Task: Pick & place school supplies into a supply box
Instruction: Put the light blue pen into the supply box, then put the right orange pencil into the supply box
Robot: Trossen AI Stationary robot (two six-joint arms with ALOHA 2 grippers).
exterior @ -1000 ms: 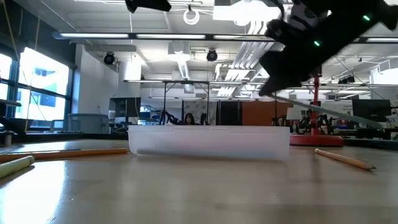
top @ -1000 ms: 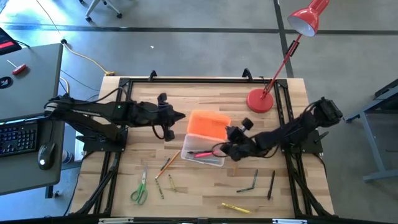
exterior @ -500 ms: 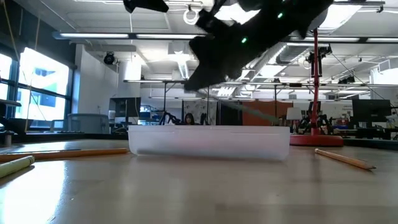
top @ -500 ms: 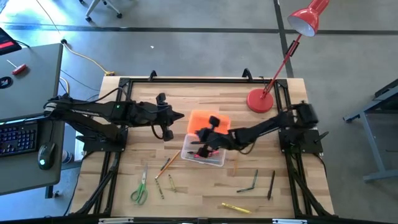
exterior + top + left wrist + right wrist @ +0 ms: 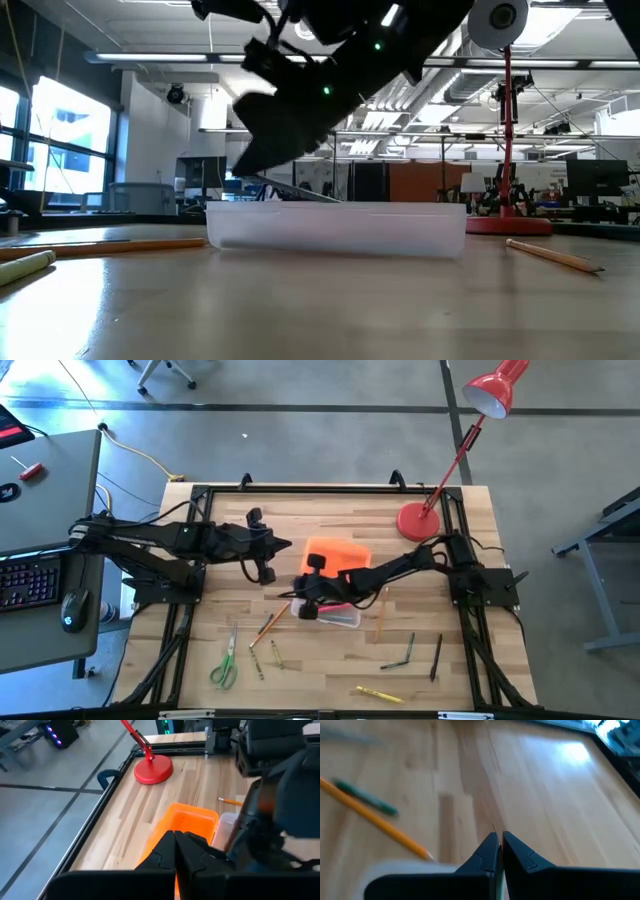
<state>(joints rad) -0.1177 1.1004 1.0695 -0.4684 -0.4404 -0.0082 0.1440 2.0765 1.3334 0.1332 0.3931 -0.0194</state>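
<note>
The supply box is a clear tray [image 5: 340, 616] with its orange lid [image 5: 335, 553] lying open behind it; a pink-red pen [image 5: 330, 607] lies in the tray. My right gripper [image 5: 303, 606] reaches across the tray to its left end, shut on a thin grey pencil [image 5: 300, 192]. My left gripper [image 5: 288, 544] is shut and empty, held high just left of the lid [image 5: 187, 822]. Green-handled scissors [image 5: 225, 660] and loose pencils [image 5: 268, 625] lie flat on the table in front of the box. My right gripper pinches one end of the grey pencil [image 5: 268, 184] between its two shut fingers, coming slanting down from the table's right. The pencil slants down from the fingers over the tray [image 5: 335, 228], and its free end reaches the rim line; whether it touches I cannot tell.
A red lamp base [image 5: 418, 521] stands at the far right. Two dark pens [image 5: 400, 654] and a yellow one [image 5: 380, 693] lie near the front right, and an orange pencil [image 5: 380, 614] lies right of the tray. A black frame [image 5: 200, 495] rims the table.
My right gripper has swept toward the table's left edge with the grey pencil, from right of the tray to over its left end, and has come lower. The pencil has kept its slant and now hangs over the tray.
</note>
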